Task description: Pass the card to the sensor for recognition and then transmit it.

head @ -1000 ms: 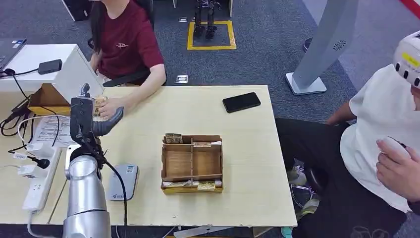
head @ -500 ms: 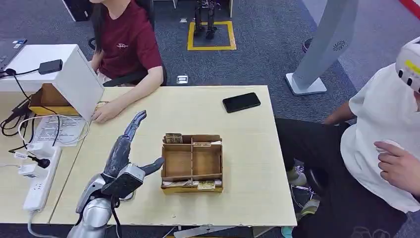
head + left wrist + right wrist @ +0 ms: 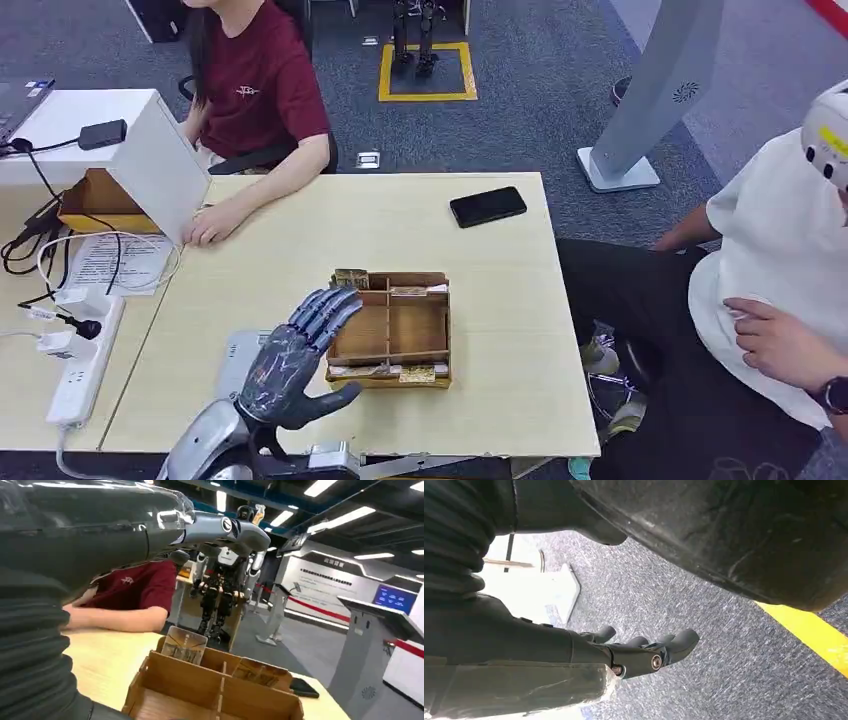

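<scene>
My left hand (image 3: pixel 297 357) hovers open, fingers spread and holding nothing, just left of the brown cardboard tray (image 3: pixel 388 328). It partly covers the grey card sensor (image 3: pixel 234 353) on the table. One card (image 3: pixel 350 279) stands upright in the tray's far left corner, and more cards (image 3: pixel 402 374) lie along the near edge. The left wrist view looks past my fingers (image 3: pixel 220 529) at the tray (image 3: pixel 180 685) and the upright card (image 3: pixel 184 645). My right hand (image 3: pixel 644 651) hangs over the carpet, fingers loosely apart, holding nothing.
A person in a red shirt sits at the far left, one hand (image 3: pixel 205 228) on the table by a white box (image 3: pixel 150 145). A black phone (image 3: pixel 487 206) lies far right. A power strip (image 3: pixel 85 362) and cables lie left. A person in white (image 3: pixel 780 290) sits close on the right.
My left hand has come back from beside the seated person's hand at the far left and lowered toward me. It now hangs spread beside the tray, over the sensor.
</scene>
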You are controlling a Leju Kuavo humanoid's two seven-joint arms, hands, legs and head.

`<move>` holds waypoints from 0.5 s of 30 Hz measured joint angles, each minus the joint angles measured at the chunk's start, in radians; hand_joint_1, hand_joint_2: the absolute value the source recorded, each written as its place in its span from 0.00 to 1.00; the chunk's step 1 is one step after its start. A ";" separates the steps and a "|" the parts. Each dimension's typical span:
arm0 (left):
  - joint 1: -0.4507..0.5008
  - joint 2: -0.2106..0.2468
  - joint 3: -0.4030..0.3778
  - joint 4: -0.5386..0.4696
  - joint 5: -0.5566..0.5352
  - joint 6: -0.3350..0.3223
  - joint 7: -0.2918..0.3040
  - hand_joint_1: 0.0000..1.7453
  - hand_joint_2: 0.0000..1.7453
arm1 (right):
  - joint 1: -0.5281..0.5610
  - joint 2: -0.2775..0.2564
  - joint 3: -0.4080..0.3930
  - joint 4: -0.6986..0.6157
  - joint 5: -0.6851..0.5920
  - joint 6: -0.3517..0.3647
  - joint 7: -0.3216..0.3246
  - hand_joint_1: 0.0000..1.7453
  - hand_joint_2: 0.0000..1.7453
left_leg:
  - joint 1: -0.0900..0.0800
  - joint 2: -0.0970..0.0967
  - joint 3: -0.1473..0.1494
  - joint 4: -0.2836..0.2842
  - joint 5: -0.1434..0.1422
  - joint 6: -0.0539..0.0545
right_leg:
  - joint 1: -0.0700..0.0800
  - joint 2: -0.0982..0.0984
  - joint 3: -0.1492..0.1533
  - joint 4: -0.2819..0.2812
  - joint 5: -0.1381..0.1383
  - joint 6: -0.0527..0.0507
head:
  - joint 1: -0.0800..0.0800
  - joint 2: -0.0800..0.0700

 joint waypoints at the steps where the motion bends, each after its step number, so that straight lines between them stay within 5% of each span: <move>1: -0.001 0.007 -0.013 0.005 -0.031 0.012 0.017 0.00 1.00 | 0.000 0.000 -0.001 0.000 0.003 0.000 0.000 0.00 1.00 | 0.000 0.000 0.000 0.000 0.000 0.000 | 0.000 0.000 0.000 0.000 0.000 0.000 | 0.000 0.000; 15: -0.013 0.053 -0.121 0.150 -0.183 0.090 0.116 0.00 1.00 | -0.010 0.000 -0.011 -0.001 0.024 0.005 0.006 0.00 1.00 | 0.000 0.000 0.000 0.000 0.000 0.000 | 0.000 0.000 0.000 0.000 0.000 0.000 | 0.000 0.000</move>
